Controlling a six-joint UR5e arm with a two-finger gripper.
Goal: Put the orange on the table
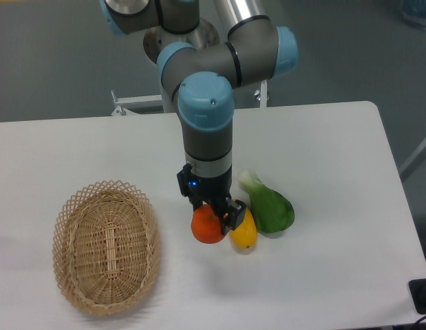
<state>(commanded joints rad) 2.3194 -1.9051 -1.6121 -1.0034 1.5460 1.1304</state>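
The orange (206, 227) is a small round orange-red fruit on or just above the white table (323, 151), right of the basket. My gripper (214, 214) points straight down over it with its fingers around the orange's top right; it appears shut on the orange. I cannot tell whether the orange rests on the tabletop or hangs slightly above it. An elongated yellow-orange fruit (244, 232) lies just right of the orange.
An oval woven wicker basket (106, 246) with nothing in it sits at the front left. A green leafy vegetable (270, 206) lies right of the yellow fruit. The arm's base stands at the table's back edge. A dark object (422, 297) sits at the front right corner.
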